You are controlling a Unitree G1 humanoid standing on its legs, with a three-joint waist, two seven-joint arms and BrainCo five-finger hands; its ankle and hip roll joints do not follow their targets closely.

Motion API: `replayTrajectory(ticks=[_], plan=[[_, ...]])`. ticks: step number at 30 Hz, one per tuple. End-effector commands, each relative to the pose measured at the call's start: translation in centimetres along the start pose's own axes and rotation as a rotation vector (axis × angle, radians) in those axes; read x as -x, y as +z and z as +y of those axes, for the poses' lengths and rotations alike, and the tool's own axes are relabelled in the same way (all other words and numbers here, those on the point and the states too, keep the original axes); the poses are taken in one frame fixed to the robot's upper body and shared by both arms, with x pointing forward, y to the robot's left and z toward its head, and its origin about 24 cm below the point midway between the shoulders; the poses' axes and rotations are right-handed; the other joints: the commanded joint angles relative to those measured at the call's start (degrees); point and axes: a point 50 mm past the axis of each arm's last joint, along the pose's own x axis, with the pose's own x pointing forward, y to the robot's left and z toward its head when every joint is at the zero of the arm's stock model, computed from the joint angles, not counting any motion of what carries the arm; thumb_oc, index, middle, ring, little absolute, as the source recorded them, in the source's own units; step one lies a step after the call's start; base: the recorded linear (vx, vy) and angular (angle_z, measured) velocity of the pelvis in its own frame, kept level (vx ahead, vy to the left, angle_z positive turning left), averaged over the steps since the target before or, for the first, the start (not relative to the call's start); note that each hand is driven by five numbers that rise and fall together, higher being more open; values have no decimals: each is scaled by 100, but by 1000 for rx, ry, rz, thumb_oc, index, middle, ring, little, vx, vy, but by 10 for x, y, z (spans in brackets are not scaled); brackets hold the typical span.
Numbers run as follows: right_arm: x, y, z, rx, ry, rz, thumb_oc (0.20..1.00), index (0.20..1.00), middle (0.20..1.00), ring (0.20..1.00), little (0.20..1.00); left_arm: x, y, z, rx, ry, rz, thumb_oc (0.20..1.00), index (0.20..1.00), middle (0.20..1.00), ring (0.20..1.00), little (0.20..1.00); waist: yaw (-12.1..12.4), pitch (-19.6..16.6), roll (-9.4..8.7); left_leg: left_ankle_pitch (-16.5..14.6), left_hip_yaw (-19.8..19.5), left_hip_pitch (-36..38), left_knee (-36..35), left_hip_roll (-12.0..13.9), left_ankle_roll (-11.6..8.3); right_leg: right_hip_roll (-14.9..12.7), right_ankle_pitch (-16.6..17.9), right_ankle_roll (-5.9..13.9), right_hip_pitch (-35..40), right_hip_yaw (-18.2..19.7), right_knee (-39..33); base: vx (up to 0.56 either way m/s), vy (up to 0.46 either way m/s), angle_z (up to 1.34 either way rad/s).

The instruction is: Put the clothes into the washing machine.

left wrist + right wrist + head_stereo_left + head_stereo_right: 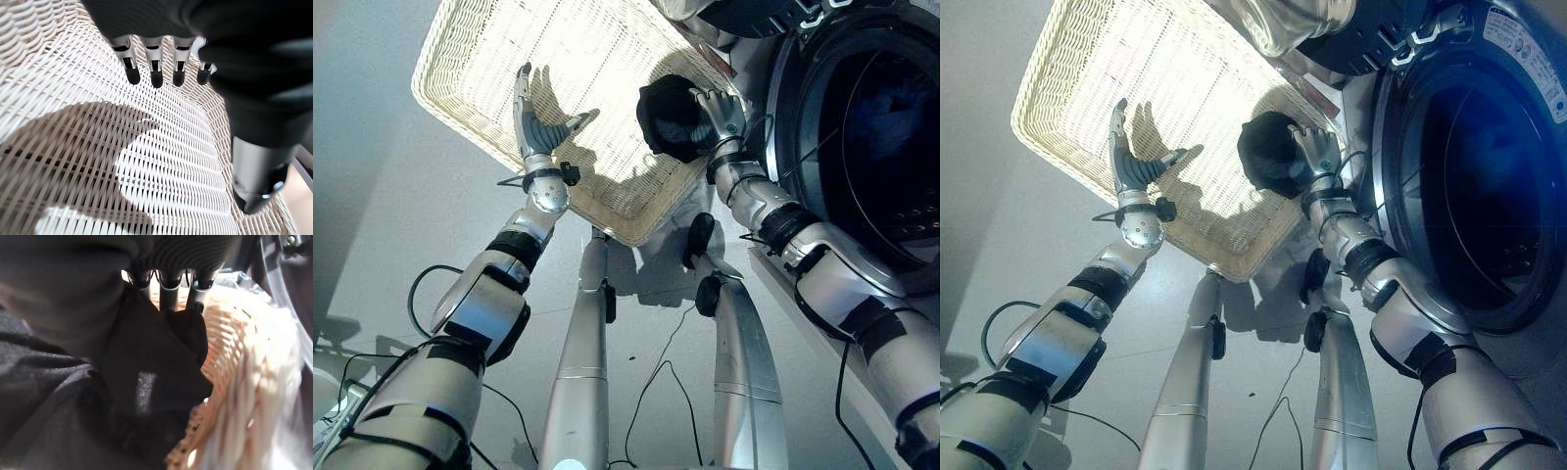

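A black garment [666,113] lies bunched at the near right corner of the white wicker basket [480,59], beside the washing machine's open drum [891,157]. My right hand [722,116] is on top of it with fingers curled into the cloth. In the right wrist view the fingers [168,284] dig into the black garment [156,377] right by the basket's rim [230,342]. My left hand [536,127] hovers open over the basket's bare middle. Its straight fingers [154,73] hang above the woven floor [161,161] and hold nothing.
The washing machine's front fills the right side, its dark round opening [1479,186] facing the basket. Something dark lies deep inside the drum. Grey floor surrounds the basket on the left and near sides.
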Motion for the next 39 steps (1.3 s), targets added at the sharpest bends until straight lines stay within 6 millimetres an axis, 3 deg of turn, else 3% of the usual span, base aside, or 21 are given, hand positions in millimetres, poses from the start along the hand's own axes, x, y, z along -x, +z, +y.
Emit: replayTrajectory(ticks=[1,3,7,11,15,21,24,31,34,35,37,38,39], plan=[[16,2,28,-374,162,101,200,200,200,200,200,-10,17,2,73,66,-42,1000,1000,1000,1000,1000,-81,-6,331,-706,341,-224,885,-460,200,242,1330,776,423,-189,-1714,0,0,0],[20,4,30,-731,176,172,200,200,200,200,200,-10,12,6,67,64,-36,1000,1000,1000,1000,1000,-96,-6,318,-715,341,-210,900,-451,183,256,1313,756,420,-165,-1696,12,17,1],[28,-4,28,-1263,150,236,200,200,200,200,200,-7,3,15,55,85,-17,1000,1000,1000,1000,1000,-180,-6,245,-740,392,-194,919,-403,155,277,1297,754,408,-135,-1671,17,38,1],[34,-16,22,-1491,86,243,200,200,200,200,200,-5,0,18,43,103,-10,1000,1000,1000,1000,1000,-262,-6,167,-763,425,-197,921,-358,146,287,1288,758,399,-114,-1668,0,0,0],[44,-45,9,-1689,-54,254,200,200,200,200,200,-1,-5,24,25,131,-8,1000,1000,1000,1000,1000,-388,-6,57,-793,443,-221,915,-299,133,313,1301,772,361,-59,-1663,0,0,0],[65,-110,-6,-1869,-347,342,200,200,200,200,200,1,-15,38,5,155,-5,1000,1000,1000,1000,1000,-503,-6,-30,-887,431,-244,935,-232,120,344,1272,796,360,8,-1660,-1,-2,-1],[74,-135,-8,-1878,-442,422,200,200,200,200,200,-1,-17,43,-3,162,-1,1000,1000,1000,1000,1000,-537,-6,-54,-932,421,-235,945,-227,116,365,1272,806,380,33,-1689,0,0,0],[108,-207,-25,-1950,-867,676,200,200,200,200,200,-2,-24,53,-17,160,-6,1000,1000,1000,1000,1000,-519,-6,-52,-1006,400,-196,919,-185,102,394,1265,817,470,73,-1789,5,-10,-7],[128,-236,-44,-1869,-1103,868,200,200,200,200,200,0,-27,55,-26,156,-7,1000,1000,1000,1000,1000,-504,-6,-55,-1038,386,-192,942,-178,91,388,1293,838,506,82,-1831,5,-34,-11],[134,-246,-59,-1809,-1223,922,200,200,200,200,200,0,-28,58,-32,156,-9,1000,1000,1000,1000,1000,-508,-6,-66,-1060,372,-188,965,-177,92,393,1319,845,517,96,-1847,5,-40,-6],[139,-253,-71,-1765,-1315,948,200,200,200,200,200,2,-29,58,-40,154,-11,1000,1000,1000,1000,1000,-506,-6,-94,-1077,360,-190,969,-163,91,384,1329,857,533,86,-1860,-1,-63,0],[145,-262,-99,-1689,-1478,964,200,200,200,200,200,6,-33,64,-52,159,-16,1000,1000,1000,1000,1000,-515,-6,-158,-1111,320,-187,992,-152,92,404,1346,865,581,82,-1905,-13,-90,3],[149,-266,-111,-1641,-1550,944,200,200,200,200,200,8,-35,66,-58,159,-19,1000,1000,1000,1000,1000,-511,-6,-182,-1115,308,-182,974,-133,93,402,1341,873,609,64,-1915,-19,-79,2]])
